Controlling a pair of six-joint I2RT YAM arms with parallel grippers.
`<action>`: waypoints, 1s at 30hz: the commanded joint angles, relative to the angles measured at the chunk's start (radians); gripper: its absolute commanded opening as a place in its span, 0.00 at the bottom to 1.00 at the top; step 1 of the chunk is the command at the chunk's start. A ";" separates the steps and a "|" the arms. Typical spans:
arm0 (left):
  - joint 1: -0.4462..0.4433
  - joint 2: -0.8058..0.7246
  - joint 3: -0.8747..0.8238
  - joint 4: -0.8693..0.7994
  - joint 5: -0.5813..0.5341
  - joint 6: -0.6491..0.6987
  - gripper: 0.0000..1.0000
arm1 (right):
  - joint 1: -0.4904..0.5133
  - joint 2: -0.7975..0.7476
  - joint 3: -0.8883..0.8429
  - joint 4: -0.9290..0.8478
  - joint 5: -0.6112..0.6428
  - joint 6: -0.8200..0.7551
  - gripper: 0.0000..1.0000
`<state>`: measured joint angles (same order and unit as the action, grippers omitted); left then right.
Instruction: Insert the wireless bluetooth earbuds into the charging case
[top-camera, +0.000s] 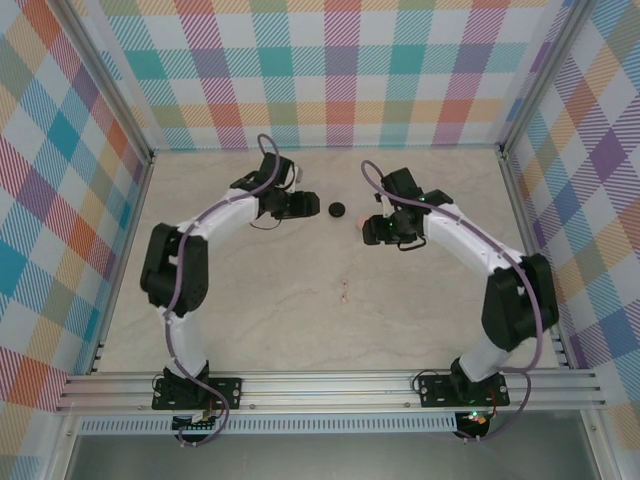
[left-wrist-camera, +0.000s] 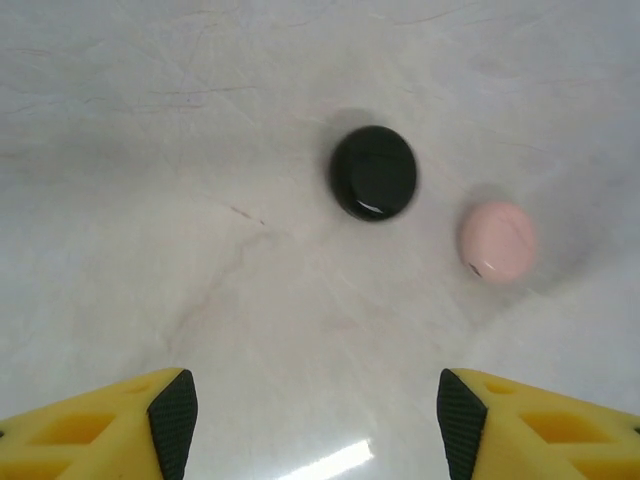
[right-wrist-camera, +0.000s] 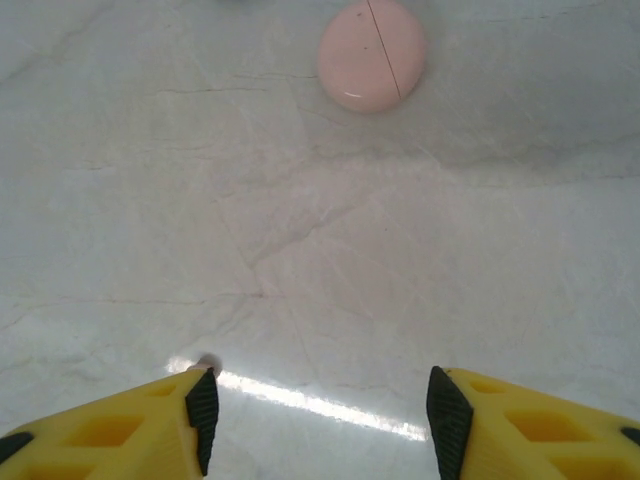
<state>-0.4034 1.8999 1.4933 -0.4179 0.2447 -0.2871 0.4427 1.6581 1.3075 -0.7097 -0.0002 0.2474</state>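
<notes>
Where tabletop (left-wrist-camera: 150, 200) shows, one black puck (left-wrist-camera: 374, 172) neighbours one pink puck (left-wrist-camera: 497, 240).

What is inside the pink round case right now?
The pink case is shut, with a thin seam across it, so its inside is hidden. It lies on the table beside the black case.

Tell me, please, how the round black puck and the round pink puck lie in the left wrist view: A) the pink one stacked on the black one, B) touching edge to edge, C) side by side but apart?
C: the round black puck and the round pink puck lie flat with a strip of bare table between them.
</notes>
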 joint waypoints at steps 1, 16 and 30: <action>0.006 -0.132 -0.109 -0.033 0.049 0.001 0.64 | -0.018 0.088 0.089 0.025 -0.030 -0.071 0.63; -0.046 -0.475 -0.324 -0.153 0.075 -0.056 0.65 | -0.046 0.562 0.581 -0.159 0.015 -0.095 0.70; -0.048 -0.494 -0.324 -0.181 0.065 -0.050 0.66 | -0.048 0.740 0.780 -0.280 0.010 -0.115 0.72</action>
<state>-0.4446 1.4189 1.1740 -0.5682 0.3050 -0.3256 0.3988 2.3707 2.0426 -0.9314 0.0326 0.1555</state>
